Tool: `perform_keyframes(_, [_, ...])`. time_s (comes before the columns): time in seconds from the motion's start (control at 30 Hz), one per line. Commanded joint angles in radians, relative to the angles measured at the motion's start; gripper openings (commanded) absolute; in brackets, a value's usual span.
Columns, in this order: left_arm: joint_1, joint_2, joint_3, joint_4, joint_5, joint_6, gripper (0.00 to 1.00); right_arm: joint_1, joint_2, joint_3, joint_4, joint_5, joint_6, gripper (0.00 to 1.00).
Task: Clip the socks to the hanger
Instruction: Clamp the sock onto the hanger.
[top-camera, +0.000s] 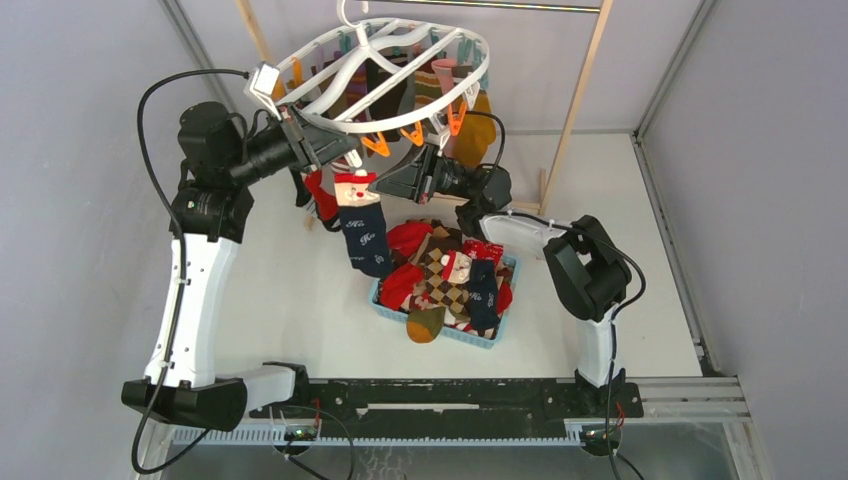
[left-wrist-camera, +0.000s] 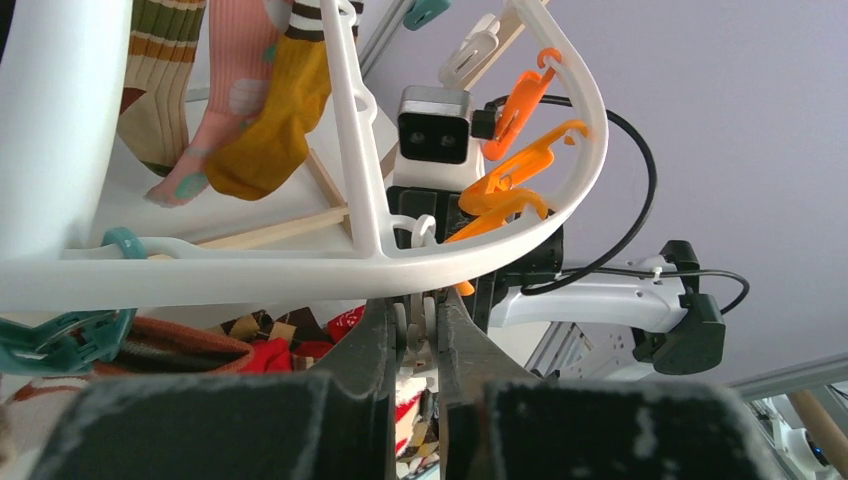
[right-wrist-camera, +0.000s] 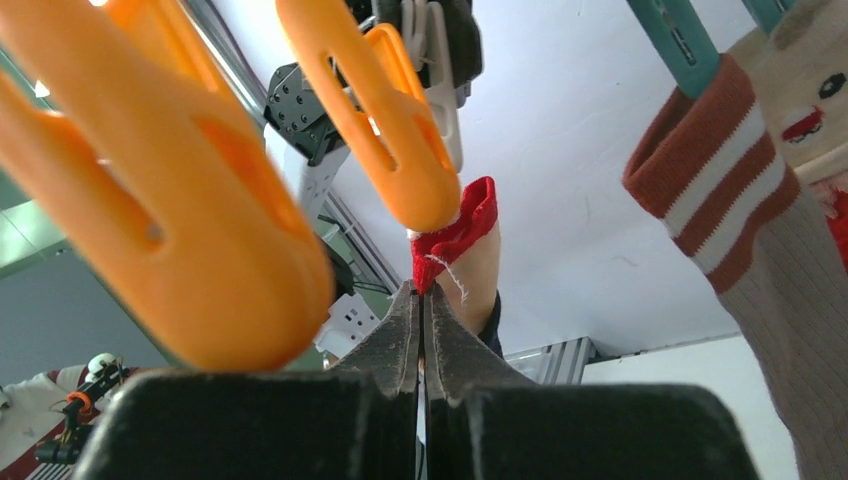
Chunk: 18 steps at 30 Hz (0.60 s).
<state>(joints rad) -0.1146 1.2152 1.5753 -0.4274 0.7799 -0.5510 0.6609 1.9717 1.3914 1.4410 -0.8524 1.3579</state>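
The white oval hanger (top-camera: 380, 75) hangs at the back with orange clips (top-camera: 412, 133) along its near rim and several socks (top-camera: 470, 125) clipped on its far side. My left gripper (top-camera: 318, 148) is up at the rim's left front. In the left wrist view it (left-wrist-camera: 422, 305) is shut on a white clip (left-wrist-camera: 425, 328) just under the rim (left-wrist-camera: 300, 265). My right gripper (top-camera: 385, 185) is shut on the red cuff (right-wrist-camera: 455, 235) of a navy sock with white lettering (top-camera: 364, 235), which dangles below. The cuff sits just under an orange clip (right-wrist-camera: 400, 130).
A blue basket (top-camera: 478, 340) in the middle of the table holds a heap of red, argyle and navy socks (top-camera: 450, 275). A red sock (top-camera: 322, 195) hangs beside the navy one. Light wooden poles (top-camera: 580, 90) stand behind. Mustard (left-wrist-camera: 275, 120), pink and striped socks hang from the far clips.
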Motion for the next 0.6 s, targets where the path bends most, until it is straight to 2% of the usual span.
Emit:
perform_keyframes(0.0, [0.009, -0.011, -0.012, 0.015, 0.050, -0.014, 0.00, -0.010, 0.011, 0.051, 0.076, 0.040, 0.031, 0.00])
perform_keyframes(0.57, [0.013, -0.003, -0.001, 0.015, 0.065, -0.018, 0.00, -0.030, 0.016, 0.104, 0.078, 0.057, 0.065, 0.00])
